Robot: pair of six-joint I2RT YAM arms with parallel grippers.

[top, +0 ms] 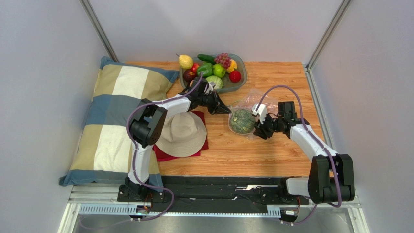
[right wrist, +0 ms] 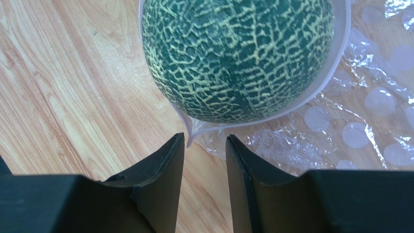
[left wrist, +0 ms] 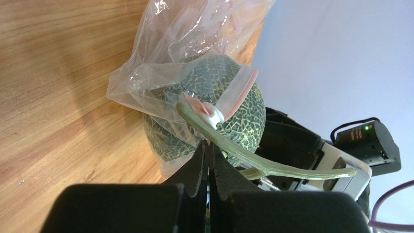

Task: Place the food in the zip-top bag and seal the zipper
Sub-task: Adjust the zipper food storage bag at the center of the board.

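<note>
Right of the tabletop's [top: 277,150] centre the green melon [top: 242,121] sits in the zip-top bag [top: 256,99], the left gripper [top: 227,111] at the bag's left side and the right gripper [top: 259,130] at its near-right side, a grey bowl [top: 241,80] of food [top: 214,70] at the far edge, a hat [top: 182,135] towards the left edge.

On the table [top: 272,155]: pillow [top: 116,121] along the left side, hat [top: 182,136] on a cloth [top: 167,156] just right of it, bowl [top: 241,77] holding food [top: 209,70] at the far edge. The zip-top bag [top: 255,99] lies right of centre, before the bowl, with the melon [top: 242,121] in it, between left gripper [top: 224,110] and right gripper [top: 260,131].
</note>
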